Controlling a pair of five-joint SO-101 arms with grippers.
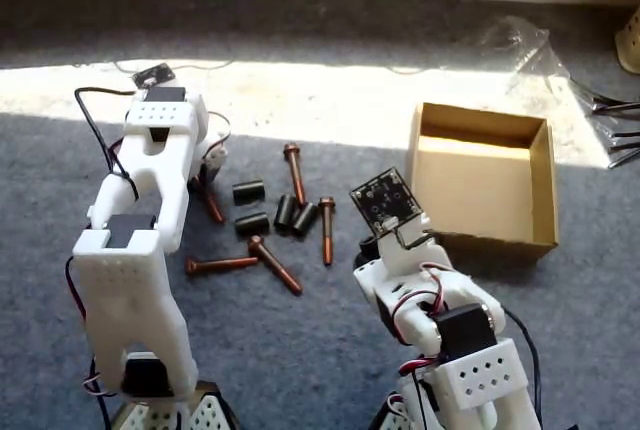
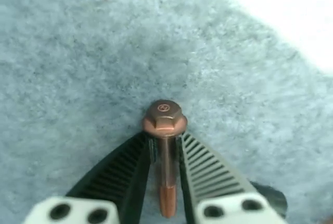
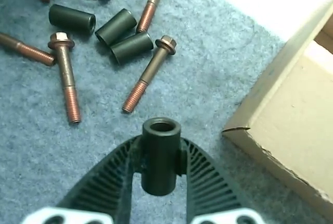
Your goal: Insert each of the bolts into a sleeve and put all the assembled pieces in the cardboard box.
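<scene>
I count five bolts (image 1: 293, 172) and five sleeves (image 1: 248, 192). The left fingers (image 2: 125, 174) clamp one bolt (image 2: 165, 153), and the right fingers (image 3: 208, 177) grip one sleeve (image 3: 160, 156). The cardboard box (image 1: 541, 185) stands open nearby.

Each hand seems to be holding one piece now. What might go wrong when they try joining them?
The left hand pinches its bolt by the thin shank, so it might twist or slip when pushed. The sleeve in the right hand has a narrow opening; slight misalignment could jam the bolt on its rim.
</scene>
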